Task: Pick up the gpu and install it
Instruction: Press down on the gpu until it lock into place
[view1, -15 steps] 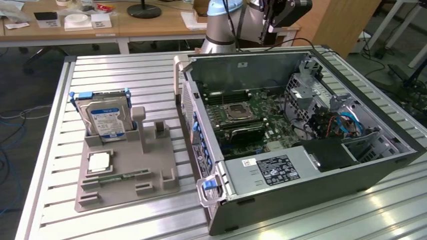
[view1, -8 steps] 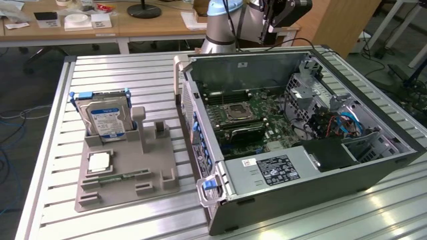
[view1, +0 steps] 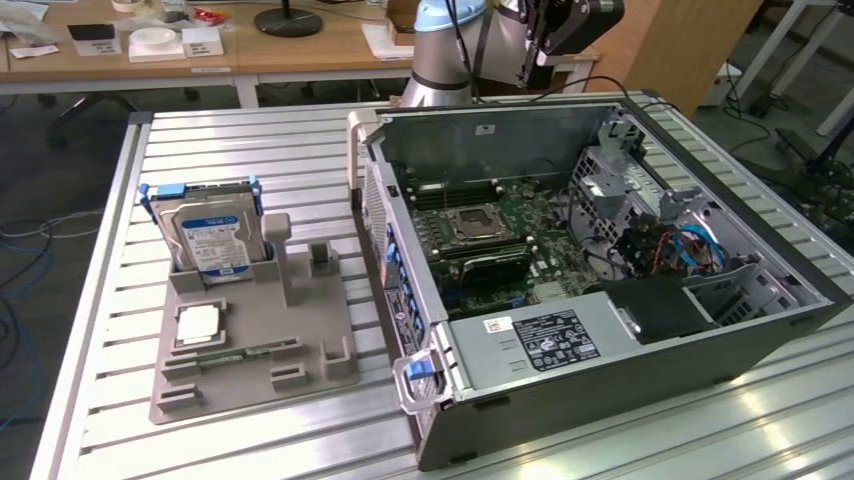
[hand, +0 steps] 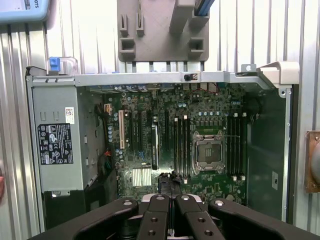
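Claw (hand: 171, 201) closed and empty above the open computer case (view1: 481, 140).
The gpu (view1: 489, 262) stands seated on the motherboard (view1: 534, 225), at 6 o'clock from the processor socket (view1: 473, 225) in the exterior view.

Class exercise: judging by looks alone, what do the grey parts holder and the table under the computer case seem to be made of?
Grey parts holder: probably plastic, matte; uniform dull grey, blocky moulded slots, no shine.
Table: likely aluminium, brushed finish; pale silvery ribbed slats with soft reflections.
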